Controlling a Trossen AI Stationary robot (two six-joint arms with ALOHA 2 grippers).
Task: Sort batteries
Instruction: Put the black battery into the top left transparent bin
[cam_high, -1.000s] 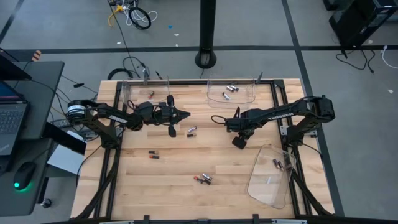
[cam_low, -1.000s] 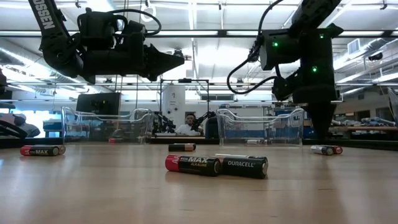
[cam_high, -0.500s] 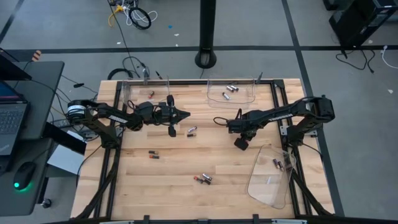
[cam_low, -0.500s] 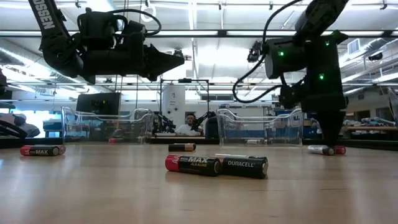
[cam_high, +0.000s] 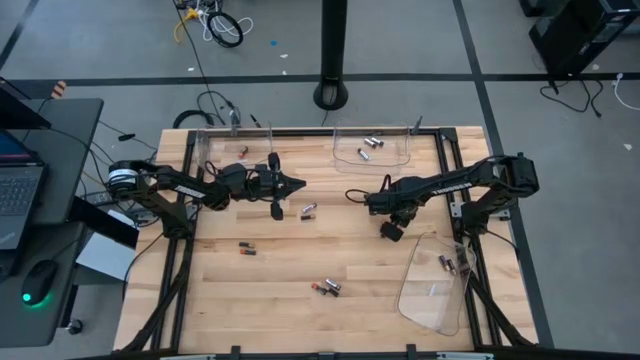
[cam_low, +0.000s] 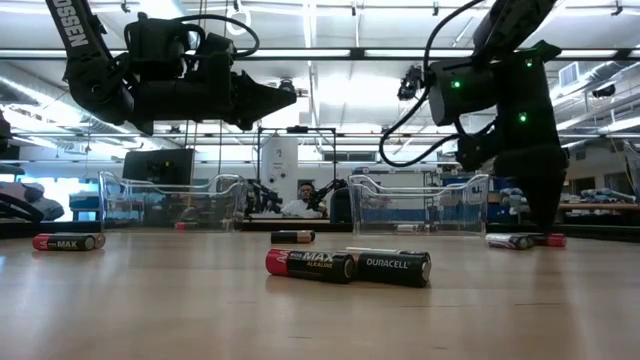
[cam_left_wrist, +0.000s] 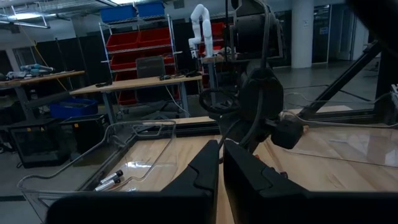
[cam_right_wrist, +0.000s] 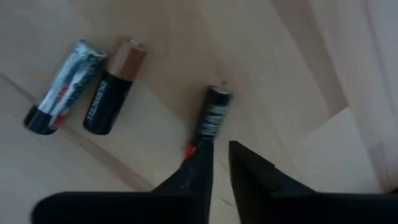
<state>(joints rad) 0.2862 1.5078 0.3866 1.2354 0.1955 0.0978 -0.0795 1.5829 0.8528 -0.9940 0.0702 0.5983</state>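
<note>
Small batteries lie scattered on the wooden table: two at the middle, two to the left, and three near the front. My right gripper points down at the table, with its fingers close together. A black battery with a red end lies on its side just in front of the fingertips. It also shows in the low view. My left gripper is shut and empty, and hovers level above the table's far left part. My right gripper comes from above, pointing down. One fingertip covers the battery's red end. I cannot tell whether it touches it. The battery lies flat on the table, outside the narrow gap between the fingers.
Three clear trays hold a few batteries: one at the far edge, one at the far left, and one at the near right. The wood between the scattered batteries is bare.
My right gripper has gone a little toward the table's right edge, and its tips now stand at the black battery. My left arm has kept still.
</note>
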